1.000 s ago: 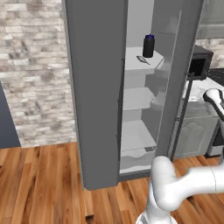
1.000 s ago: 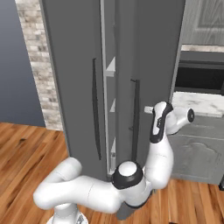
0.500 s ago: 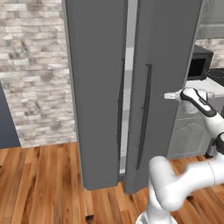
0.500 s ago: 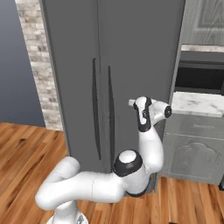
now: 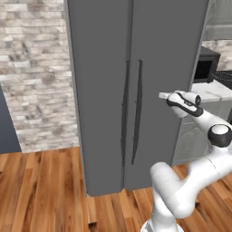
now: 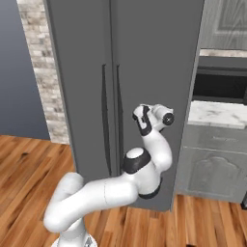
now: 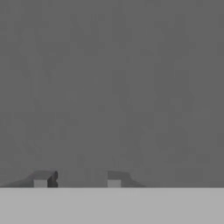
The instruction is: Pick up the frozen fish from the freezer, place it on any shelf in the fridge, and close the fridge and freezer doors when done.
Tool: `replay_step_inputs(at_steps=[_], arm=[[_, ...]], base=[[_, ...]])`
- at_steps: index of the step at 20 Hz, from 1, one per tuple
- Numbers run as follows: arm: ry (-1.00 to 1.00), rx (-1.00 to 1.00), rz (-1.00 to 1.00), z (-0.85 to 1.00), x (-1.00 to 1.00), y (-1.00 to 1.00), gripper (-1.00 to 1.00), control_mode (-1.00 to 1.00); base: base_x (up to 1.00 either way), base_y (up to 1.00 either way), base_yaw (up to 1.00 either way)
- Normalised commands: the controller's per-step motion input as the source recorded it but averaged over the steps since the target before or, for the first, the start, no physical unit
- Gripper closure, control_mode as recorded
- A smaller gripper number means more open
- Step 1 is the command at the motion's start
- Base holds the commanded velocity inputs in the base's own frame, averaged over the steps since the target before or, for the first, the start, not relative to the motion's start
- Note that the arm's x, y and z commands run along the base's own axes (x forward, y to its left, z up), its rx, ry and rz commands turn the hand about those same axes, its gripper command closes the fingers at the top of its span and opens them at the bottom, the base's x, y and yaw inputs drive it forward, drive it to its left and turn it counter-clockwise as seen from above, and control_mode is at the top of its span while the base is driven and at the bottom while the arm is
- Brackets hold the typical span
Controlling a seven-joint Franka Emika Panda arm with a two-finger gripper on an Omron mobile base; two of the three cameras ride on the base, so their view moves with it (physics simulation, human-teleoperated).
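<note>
Both fridge and freezer doors [image 5: 136,81] now swung flush shut where a gap showed a second ago — gripper [image 7: 77,179] open and empty, pressed up to the fridge door panel; frozen fish hidden somewhere behind that panel, task seemingly finished.

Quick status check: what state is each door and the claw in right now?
Freezer door: closed, flush with its neighbour.
Fridge door: closed, handle beside the freezer's.
Claw: open, holding nothing, up against the fridge door.
Microwave: door closed.
</note>
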Motion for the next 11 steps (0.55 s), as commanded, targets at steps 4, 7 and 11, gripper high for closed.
replay_step_inputs(at_steps=[4,7,11], arm=[[0.0,0.0,0.0,0.0,0.01,-0.02,-1.0,-1.0],[0.0,0.0,0.0,0.0,0.0,0.0,-1.0,-1.0],[0.0,0.0,0.0,0.0,0.0,0.0,-1.0,-1.0]], base=[[0.0,0.0,0.0],[0.0,0.0,0.0],[0.0,0.0,0.0]])
